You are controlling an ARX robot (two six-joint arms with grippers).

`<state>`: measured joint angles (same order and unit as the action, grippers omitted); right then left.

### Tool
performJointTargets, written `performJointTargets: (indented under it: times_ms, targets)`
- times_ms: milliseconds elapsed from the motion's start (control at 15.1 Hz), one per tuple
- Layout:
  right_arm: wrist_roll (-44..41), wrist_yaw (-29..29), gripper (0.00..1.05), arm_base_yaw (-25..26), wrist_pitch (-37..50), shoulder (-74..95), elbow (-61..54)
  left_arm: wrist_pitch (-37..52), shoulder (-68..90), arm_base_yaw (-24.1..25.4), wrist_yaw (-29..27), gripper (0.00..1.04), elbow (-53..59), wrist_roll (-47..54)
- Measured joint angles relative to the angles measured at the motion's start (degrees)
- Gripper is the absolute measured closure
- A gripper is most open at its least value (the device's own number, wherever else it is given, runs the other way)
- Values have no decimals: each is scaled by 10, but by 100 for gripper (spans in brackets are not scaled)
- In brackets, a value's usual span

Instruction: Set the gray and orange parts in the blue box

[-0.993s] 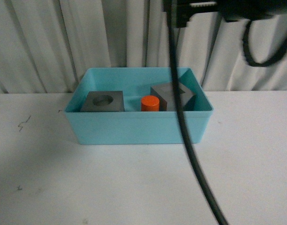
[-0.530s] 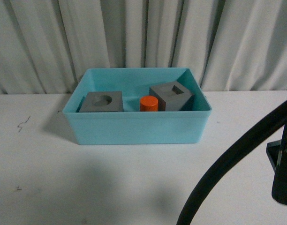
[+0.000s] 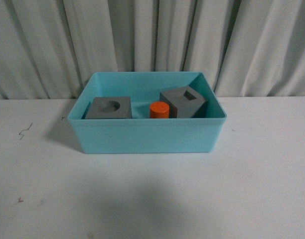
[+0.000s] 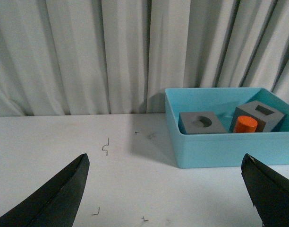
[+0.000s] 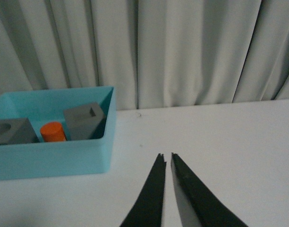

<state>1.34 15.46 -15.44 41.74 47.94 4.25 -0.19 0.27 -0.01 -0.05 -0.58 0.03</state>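
Observation:
The blue box (image 3: 147, 137) stands at the back middle of the white table. Inside it lie a gray cube with a round recess (image 3: 109, 107) at the left, an orange cylinder (image 3: 159, 109) in the middle, and a tilted gray cube with a square recess (image 3: 184, 102) at the right. Neither arm shows in the front view. My left gripper (image 4: 164, 163) is open and empty over the table, left of the box (image 4: 220, 149). My right gripper (image 5: 166, 155) is shut on nothing, to the right of the box (image 5: 55, 158).
Pale pleated curtains (image 3: 152, 40) hang behind the table. Small dark marks (image 4: 106, 146) dot the tabletop left of the box. Bare white table (image 3: 152, 199) spreads in front of the box and on both its sides.
The dark arm and cable that crossed the front view have swung right and left it entirely. The box and the three parts inside it have not moved.

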Motion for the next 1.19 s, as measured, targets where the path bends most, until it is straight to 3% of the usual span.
performJointTargets:
  times_ms: [66,464,596,1192]
  targets:
    - [-4,-15,103,18,38,-9,-21,0,0,0,0,7,0,0]
    - [-10,-86,103,89,-113,-171,-36,0,0,0,0,7,0,0]
    - [-10,-145,103,151,-160,-219,-36,0,0,0,0,7,0,0]
    - [-10,-153,103,155,-290,-354,-36,0,0,0,0,7,0,0]
